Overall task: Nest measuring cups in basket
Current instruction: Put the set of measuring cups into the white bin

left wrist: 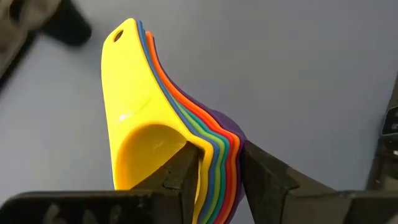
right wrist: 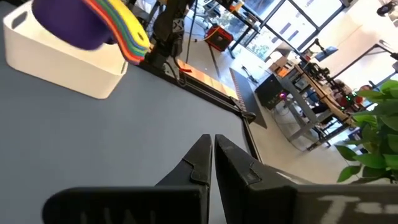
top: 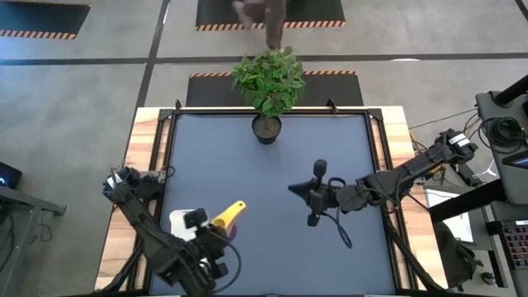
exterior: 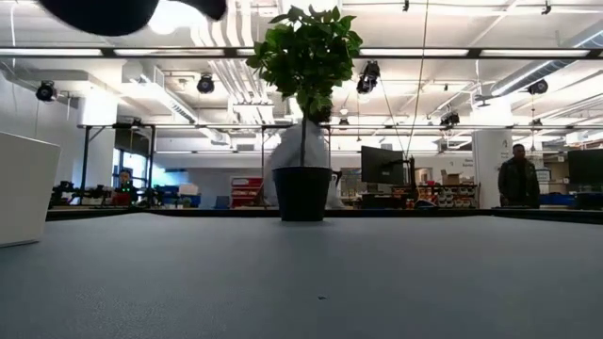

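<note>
Measuring cups [left wrist: 186, 134] nested in one stack: yellow outermost on one face, then blue, green, orange, red layers, purple bowl on other side. Flat handles fanned together, yellow handle with hole near tip. Stack held off table, above near-left part, handle [top: 232, 212] pointing toward table centre. Purple bowl [right wrist: 74, 23] hangs over bare table, right of basket. Basket [right wrist: 59, 62]: white, rectangular, rounded corners, slot handle in end wall, sitting at near-left of table [top: 180, 221].

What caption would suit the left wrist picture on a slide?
Left gripper clamps the rims of the nested stack of cups, yellow one outermost, above the table.
</note>
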Tool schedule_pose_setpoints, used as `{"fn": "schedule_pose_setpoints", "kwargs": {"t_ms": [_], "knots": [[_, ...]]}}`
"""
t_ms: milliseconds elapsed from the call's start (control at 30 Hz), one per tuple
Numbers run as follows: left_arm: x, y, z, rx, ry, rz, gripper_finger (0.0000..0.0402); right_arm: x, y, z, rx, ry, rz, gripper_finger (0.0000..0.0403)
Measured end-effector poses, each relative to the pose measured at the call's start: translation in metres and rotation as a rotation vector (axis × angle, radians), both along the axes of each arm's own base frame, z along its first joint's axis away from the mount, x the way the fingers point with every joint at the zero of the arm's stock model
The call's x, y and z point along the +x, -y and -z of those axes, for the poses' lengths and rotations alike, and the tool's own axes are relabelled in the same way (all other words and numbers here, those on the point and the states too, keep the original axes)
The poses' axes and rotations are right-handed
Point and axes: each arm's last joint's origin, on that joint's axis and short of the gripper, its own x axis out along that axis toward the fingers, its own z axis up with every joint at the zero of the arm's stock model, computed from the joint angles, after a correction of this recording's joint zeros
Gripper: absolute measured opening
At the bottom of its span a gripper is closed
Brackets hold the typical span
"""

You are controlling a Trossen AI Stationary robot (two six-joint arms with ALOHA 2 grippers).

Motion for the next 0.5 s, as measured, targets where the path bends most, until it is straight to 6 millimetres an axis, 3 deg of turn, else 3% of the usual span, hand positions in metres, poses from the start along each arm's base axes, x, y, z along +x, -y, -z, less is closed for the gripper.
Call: {"fn": "schedule_pose_setpoints", "kwargs": {"t_ms": [500], "knots": [[-0.023,0.015,0.016,-0.335,-0.27,-0.281,0.0089,0.001,0.003,0.0,0.004,-0.001,0.01,0.0009]]}}
